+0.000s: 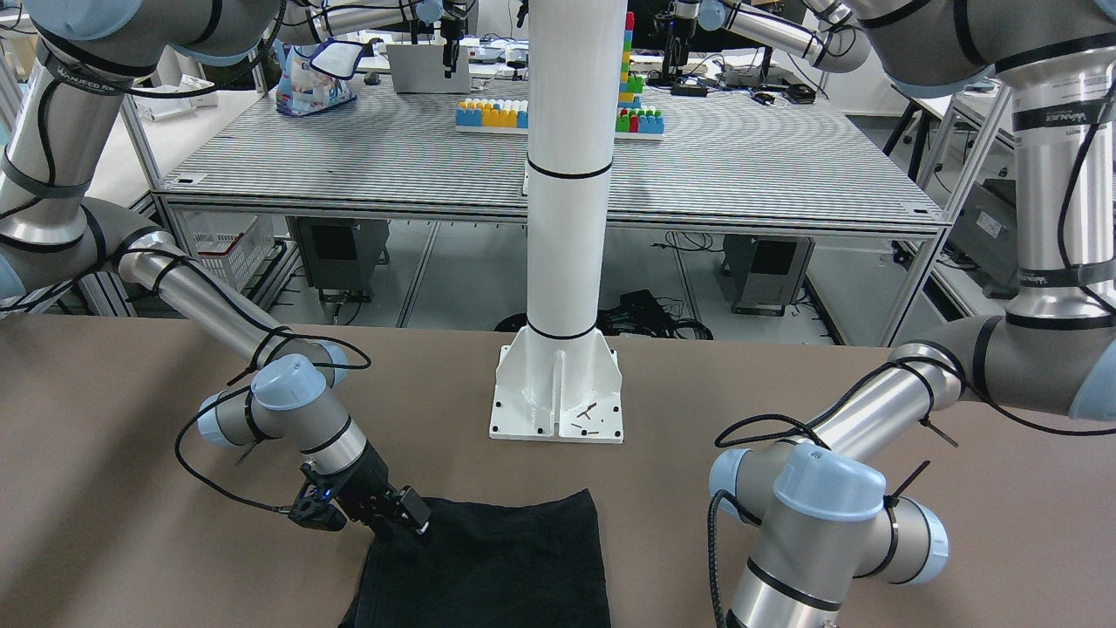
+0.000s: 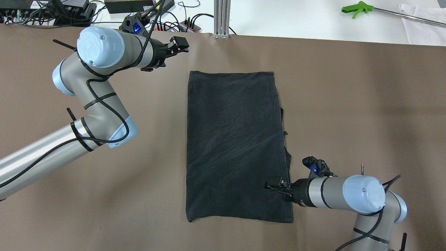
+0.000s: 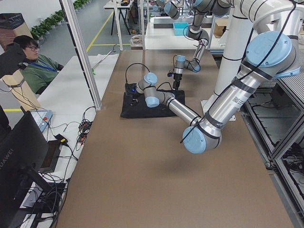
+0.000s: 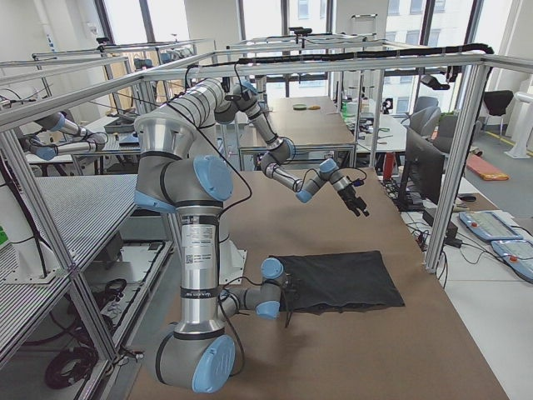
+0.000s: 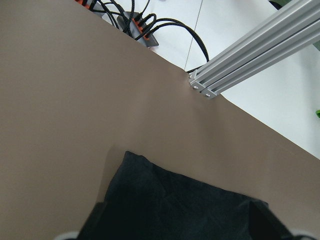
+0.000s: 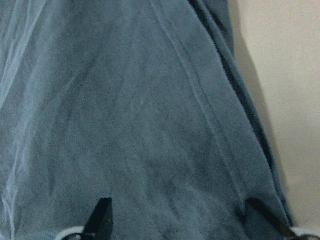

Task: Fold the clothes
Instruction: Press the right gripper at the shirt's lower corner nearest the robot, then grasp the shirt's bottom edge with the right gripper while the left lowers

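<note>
The clothes are one black garment (image 2: 237, 143), lying flat as a tall rectangle in the middle of the brown table (image 2: 348, 104). My right gripper (image 2: 275, 186) is low over its near right edge and open. In the right wrist view its fingertips (image 6: 101, 212) stand wide apart above the fabric (image 6: 150, 110). My left gripper (image 2: 178, 44) hovers off the garment's far left corner, apart from it and raised above the table. It is open with nothing in it. The left wrist view shows that corner (image 5: 165, 195) below it.
A white pillar on a bolted base (image 1: 558, 397) stands at the robot's edge of the table. An aluminium post (image 2: 222, 17), cables and a power strip (image 2: 174, 24) line the far edge. A green clamp tool (image 2: 355, 7) lies beyond. A person (image 3: 33, 66) sits off to the side.
</note>
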`<state>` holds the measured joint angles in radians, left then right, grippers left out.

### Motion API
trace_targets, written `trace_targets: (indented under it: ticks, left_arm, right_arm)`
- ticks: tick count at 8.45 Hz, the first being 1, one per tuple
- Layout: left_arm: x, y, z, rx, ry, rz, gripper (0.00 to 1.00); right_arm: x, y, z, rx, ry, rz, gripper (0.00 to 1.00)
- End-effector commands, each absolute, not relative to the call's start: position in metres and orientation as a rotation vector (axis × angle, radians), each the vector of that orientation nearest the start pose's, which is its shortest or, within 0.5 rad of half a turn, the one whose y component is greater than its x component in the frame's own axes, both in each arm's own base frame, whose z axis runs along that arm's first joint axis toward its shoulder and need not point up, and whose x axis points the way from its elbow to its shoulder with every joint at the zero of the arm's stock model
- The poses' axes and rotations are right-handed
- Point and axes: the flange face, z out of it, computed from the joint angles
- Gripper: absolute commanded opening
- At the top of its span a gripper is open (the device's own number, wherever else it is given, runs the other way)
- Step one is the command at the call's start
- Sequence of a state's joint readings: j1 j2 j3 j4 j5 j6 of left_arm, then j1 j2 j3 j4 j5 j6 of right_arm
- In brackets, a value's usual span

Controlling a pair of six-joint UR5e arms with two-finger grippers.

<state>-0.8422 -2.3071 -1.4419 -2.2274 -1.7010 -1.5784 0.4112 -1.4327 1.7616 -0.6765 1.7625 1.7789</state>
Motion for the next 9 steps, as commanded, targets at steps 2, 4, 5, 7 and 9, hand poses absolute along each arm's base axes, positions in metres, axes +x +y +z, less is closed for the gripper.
trace_targets:
  ticks: [2, 4, 5, 7, 9]
  left_arm:
    - [0.398, -0.626, 0.189, 0.418, 1.223, -0.650, 1.00]
    - [0.398, -0.627, 0.190, 0.418, 1.221, -0.649, 1.00]
    - [0.398, -0.627, 0.194, 0.415, 1.215, -0.651, 1.00]
    - [0.398, -0.627, 0.199, 0.413, 1.210, -0.652, 1.00]
    - [0.398, -0.626, 0.200, 0.413, 1.210, -0.652, 1.00]
  right_arm:
    - [-0.478, -0.321, 0.390, -0.027, -1.230, 0.425, 0.94]
    - [-0.482, -0.322, 0.381, -0.019, -1.239, 0.428, 0.50]
    - [-0.484, -0.322, 0.378, -0.011, -1.245, 0.429, 0.13]
    - [-0.493, -0.324, 0.363, -0.012, -1.251, 0.427, 0.00]
    - [-0.498, -0.326, 0.355, -0.028, -1.242, 0.450, 0.00]
